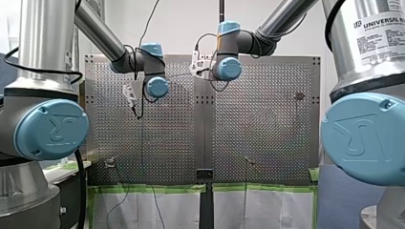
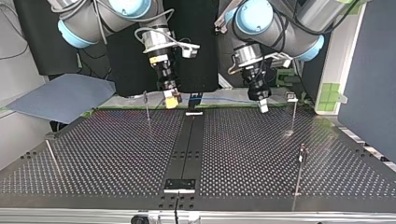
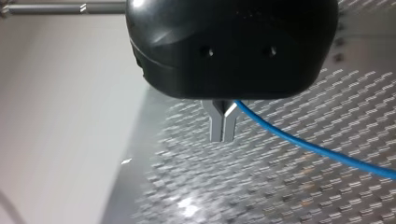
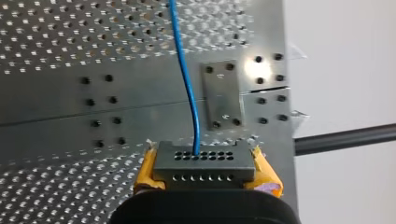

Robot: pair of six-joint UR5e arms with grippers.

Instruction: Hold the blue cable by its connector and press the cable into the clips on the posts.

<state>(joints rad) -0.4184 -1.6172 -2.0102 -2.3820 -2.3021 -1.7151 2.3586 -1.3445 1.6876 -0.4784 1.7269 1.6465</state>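
Although the black body of my right gripper [image 4: 204, 173] fills the near edge of the right wrist view, its yellow pads [image 4: 145, 171] show plainly. They are closed on either side of the grey connector [image 4: 204, 161]. The blue cable [image 4: 187, 79] leaves one of the connector's holes and runs straight away over the perforated counter [image 4: 56, 42] until the frame cuts it off. In the left wrist view my left gripper [image 3: 223, 133] has its metal fingers [image 3: 216, 123] drawn together with only a hairline slit between them. The cable comes out beside their roots and trails off sideways, so it looks caught there, though the gripper's body hides the exact contact. In the top view both grippers hang just above the counter's edge furthest from that camera, well apart, with the cable a faint blue line between them. Thin posts [image 2: 293, 114] stand on the counter outside that span, and the clips [image 2: 292, 97] on their tops are too small to make out. In the front view the cable is barely visible.
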